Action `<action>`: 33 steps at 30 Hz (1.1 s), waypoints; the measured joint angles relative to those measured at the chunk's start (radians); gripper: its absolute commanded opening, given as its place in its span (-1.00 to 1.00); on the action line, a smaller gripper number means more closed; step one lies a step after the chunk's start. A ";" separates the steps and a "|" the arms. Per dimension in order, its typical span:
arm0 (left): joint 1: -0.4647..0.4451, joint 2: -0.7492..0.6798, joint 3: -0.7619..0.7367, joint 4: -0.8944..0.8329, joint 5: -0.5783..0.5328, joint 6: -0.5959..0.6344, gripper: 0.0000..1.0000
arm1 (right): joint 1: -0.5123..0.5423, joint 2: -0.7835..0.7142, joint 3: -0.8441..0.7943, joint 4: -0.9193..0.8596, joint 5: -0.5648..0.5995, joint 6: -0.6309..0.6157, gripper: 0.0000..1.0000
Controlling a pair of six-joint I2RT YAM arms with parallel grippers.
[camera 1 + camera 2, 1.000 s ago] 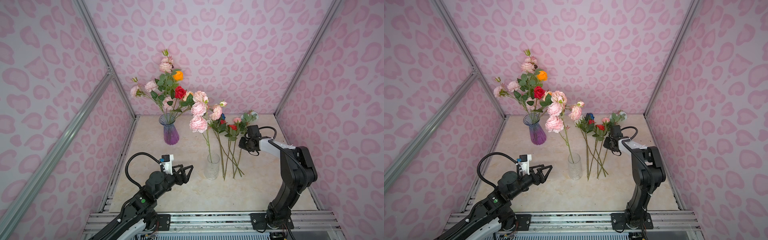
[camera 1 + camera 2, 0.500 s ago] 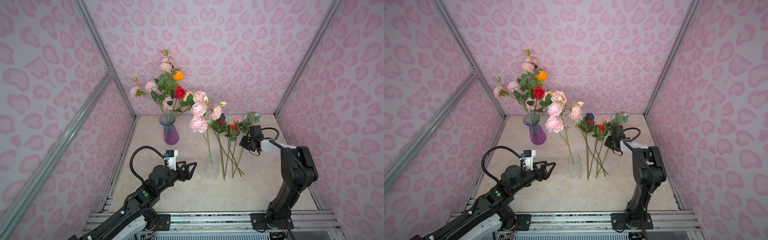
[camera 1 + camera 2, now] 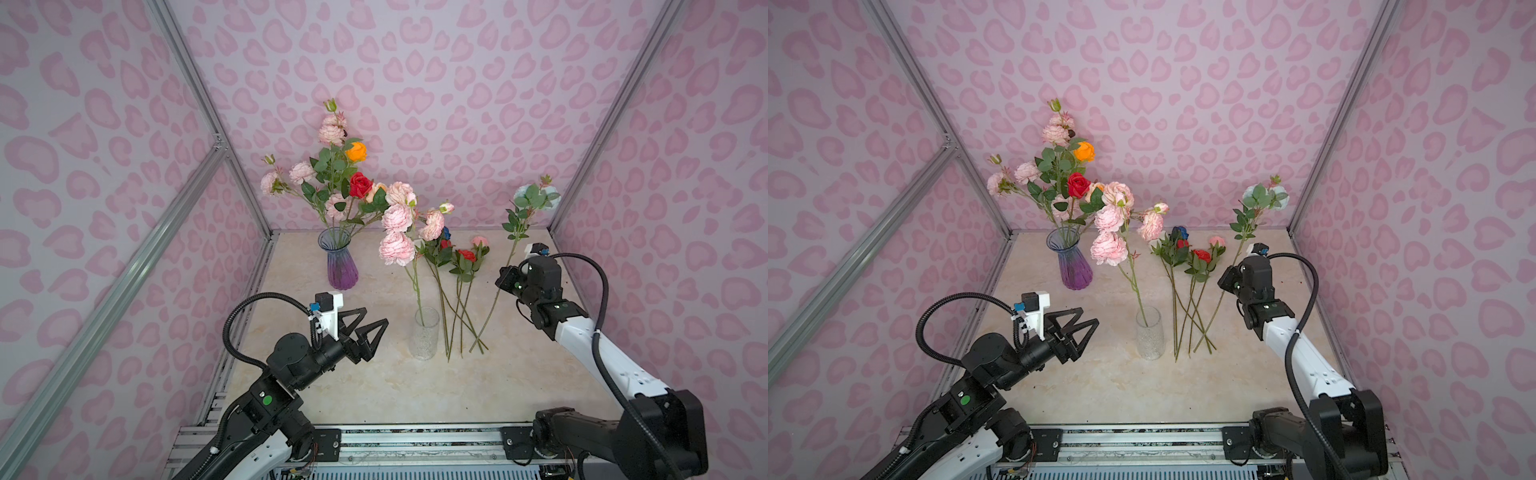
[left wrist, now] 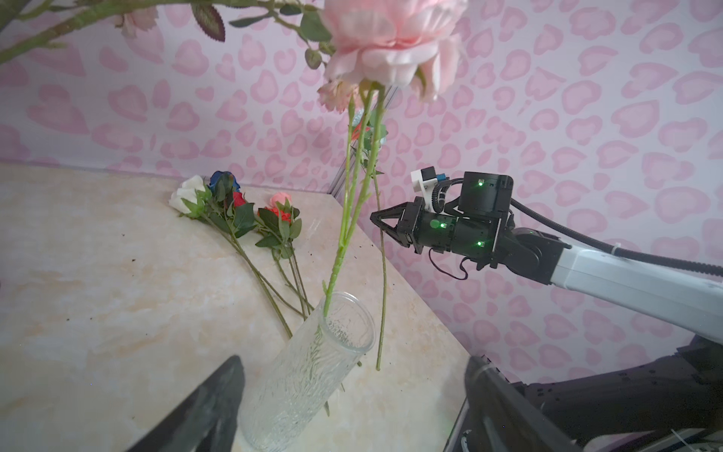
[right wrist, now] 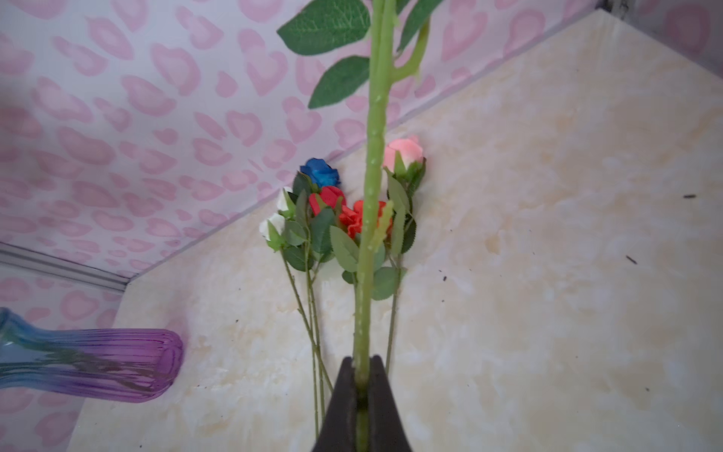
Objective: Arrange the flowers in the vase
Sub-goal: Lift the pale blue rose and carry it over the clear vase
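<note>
My right pincer [image 5: 362, 364] grips the light-blue rose [image 3: 1281, 196].
It is clenched on the stem [image 5: 371, 195], beside the loose roses [image 3: 457, 253] lying on the table [image 3: 374, 386]. I should lift slowly and keep the stem straight up.

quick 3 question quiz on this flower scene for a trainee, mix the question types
1. True or false: the right pincer is shut on a green stem.
2. The orange rose stands in: A the purple vase; B a basket; C a mug.
3. Fill in: the left pincer is ____ and holds nothing.

Key: 1 true; 2 A; 3 open.
</note>
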 measured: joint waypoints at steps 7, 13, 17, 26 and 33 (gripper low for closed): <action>0.000 -0.037 0.012 -0.053 0.009 0.014 0.71 | 0.182 -0.236 -0.042 0.053 0.067 -0.082 -1.00; 0.000 -0.039 0.000 -0.032 0.031 0.017 0.68 | 0.396 -0.365 -0.056 0.161 0.185 -0.209 -1.00; 0.000 -0.031 -0.047 0.021 0.019 0.029 0.69 | 0.508 -0.381 -0.056 0.264 0.256 -0.297 -1.00; 0.000 0.046 0.021 0.133 0.025 0.048 0.65 | 0.671 -0.241 0.072 0.428 0.282 -0.460 -1.00; 0.000 0.066 0.043 0.145 0.045 0.063 0.64 | 0.688 -0.127 0.168 0.518 0.262 -0.516 -1.00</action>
